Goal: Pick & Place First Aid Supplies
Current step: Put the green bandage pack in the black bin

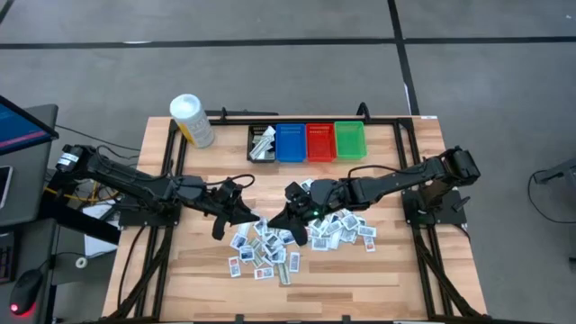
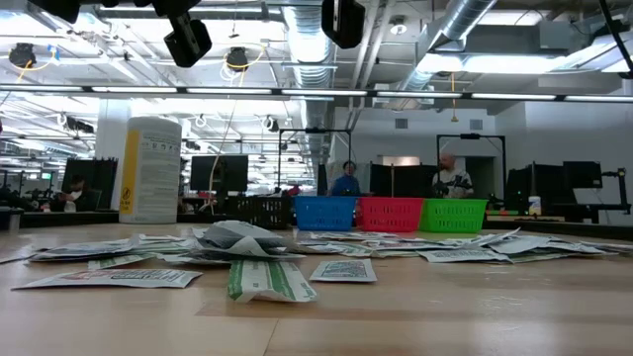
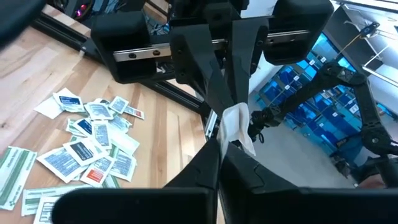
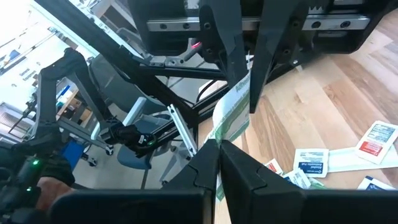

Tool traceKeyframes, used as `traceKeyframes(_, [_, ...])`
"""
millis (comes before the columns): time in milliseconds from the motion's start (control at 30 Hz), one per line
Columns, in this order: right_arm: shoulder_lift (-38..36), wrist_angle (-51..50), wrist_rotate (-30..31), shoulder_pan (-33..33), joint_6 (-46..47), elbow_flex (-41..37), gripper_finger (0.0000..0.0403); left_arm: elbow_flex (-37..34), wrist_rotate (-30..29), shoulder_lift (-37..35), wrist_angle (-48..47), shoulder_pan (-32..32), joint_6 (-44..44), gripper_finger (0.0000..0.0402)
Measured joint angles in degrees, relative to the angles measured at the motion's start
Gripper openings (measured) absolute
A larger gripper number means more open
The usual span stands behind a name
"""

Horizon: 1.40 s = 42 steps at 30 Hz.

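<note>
White and pale blue first aid packets (image 1: 301,241), small, flat, rectangular, marked blue, red or dark, strewn in a loose heap at lower centre of the high view on the wooden table (image 1: 387,279)
Left gripper (image 1: 229,214) at the heap's left edge, raised; fingers (image 3: 205,168) pinched shut on a white packet (image 3: 237,126)
Right gripper (image 1: 288,216) at the heap's top, just right of the left one, also raised; fingers (image 4: 239,171) clamped on a green-striped packet (image 4: 231,118)
Black bin (image 1: 262,142), blue bin (image 1: 291,141), red bin (image 1: 320,141) and green bin (image 1: 349,139) lined along the table's upper edge, well apart from the heap; white tub (image 1: 192,120) at upper left
Bare wood between heap and bins, and below and beside the heap out to the table edges
</note>
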Motion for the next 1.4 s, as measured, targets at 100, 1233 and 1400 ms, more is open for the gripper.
traceKeyframes(100, [0.0, 0.0, 0.2, 0.0, 0.0, 0.0, 0.0041, 0.0, 0.1, 0.0, -0.1, 0.0, 0.0, 0.0005])
traceKeyframes(1233, [0.0, -15.9, 24.4, -0.9, 0.1, 0.0, 0.0165, 0.0, -29.4, 0.0, -20.0, 2.2, -0.9, 0.0005])
traceKeyframes(1400, [0.0, -21.9, 24.4, -0.9, 0.1, 0.0, 0.013, 0.0, -34.8, 0.0, -22.4, 7.2, 4.6, 0.0007])
